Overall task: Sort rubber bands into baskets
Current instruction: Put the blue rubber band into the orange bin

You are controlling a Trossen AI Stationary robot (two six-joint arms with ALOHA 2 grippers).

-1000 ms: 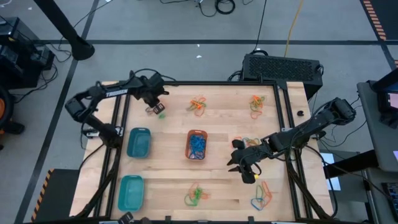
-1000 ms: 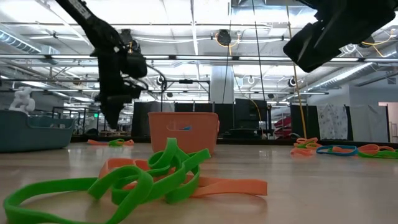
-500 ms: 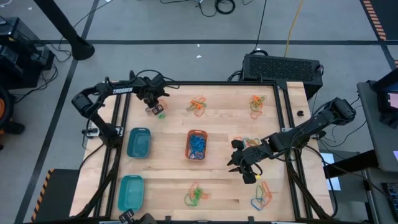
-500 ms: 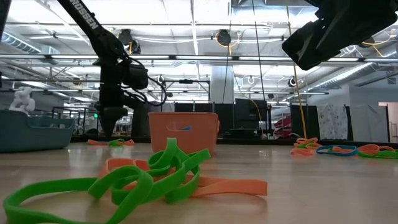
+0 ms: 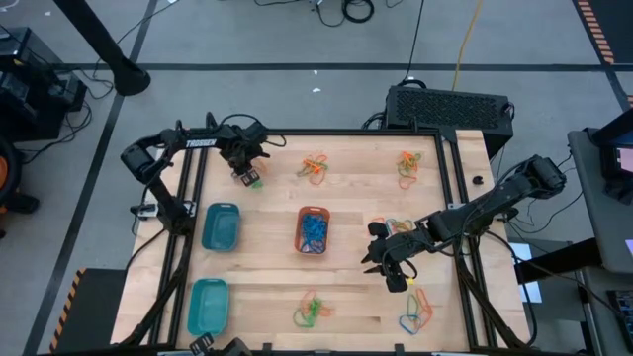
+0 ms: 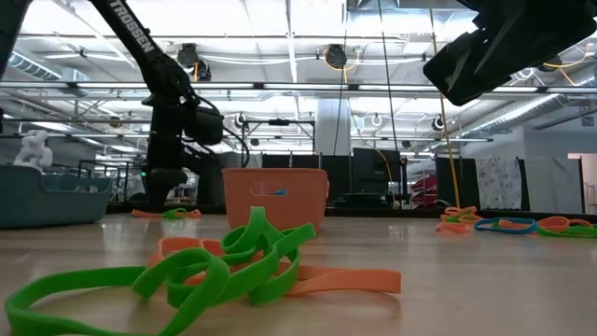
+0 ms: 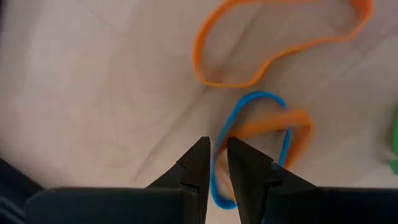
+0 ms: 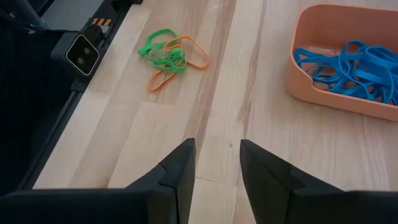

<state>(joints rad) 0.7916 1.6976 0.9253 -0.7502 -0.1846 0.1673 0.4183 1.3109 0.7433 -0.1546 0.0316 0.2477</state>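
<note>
A small pile of rubber bands lies at the table's far left: one orange, one blue lying over a second orange one, and a green one. My left gripper points down over the pile, open by a narrow gap, its tips astride one side of the blue loop. My right gripper hangs open in the air right of the table's middle, with nothing between its fingers. The orange basket at mid-table holds blue bands. My left gripper comes at the blue band from above, fingers pointing down, with the loop's near side running into the narrow gap between them. The band lies flat on the table. Whether the fingertips touch it I cannot tell.
Two teal baskets stand along the left side. More band piles lie at the far middle, far right, near middle, near right and beside my right arm. Bare wood lies between them.
My left gripper has come down toward the band pile at the far left, tipping to point more steeply down; the gap between its fingers looks the same. The bands have not moved.
</note>
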